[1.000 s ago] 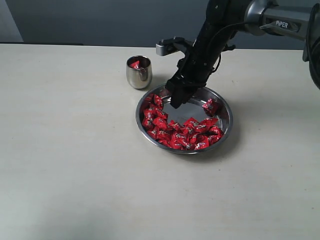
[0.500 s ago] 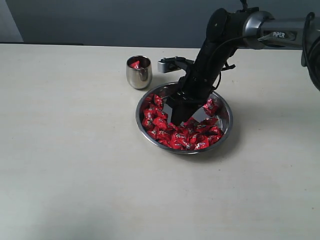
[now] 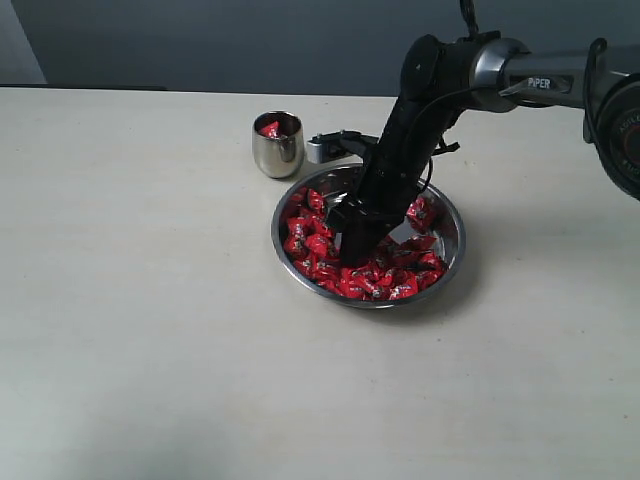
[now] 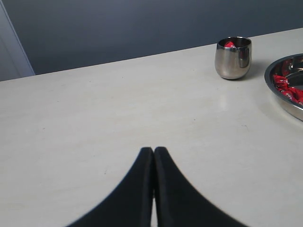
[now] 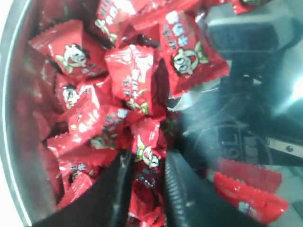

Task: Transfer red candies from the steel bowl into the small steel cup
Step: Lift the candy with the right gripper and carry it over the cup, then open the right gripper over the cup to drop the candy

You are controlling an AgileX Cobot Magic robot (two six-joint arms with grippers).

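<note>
Right gripper (image 5: 146,160) amid crinkled red candies (image 5: 130,80)

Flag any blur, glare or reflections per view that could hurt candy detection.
Exterior view: sharp, soft even light, faint shadow right of the steel bowl. Right wrist view: close-up, slightly soft; the bowl's bare floor mirrors dark arm parts beside the red candies and right gripper. Left wrist view: sharp; bright highlights on the small steel cup, left gripper a featureless black silhouette.

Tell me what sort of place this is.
Probably a robotics lab test bench: a pale table against a plain grey wall, a robot arm marked PIPER, and a staged steel bowl of red candies.
</note>
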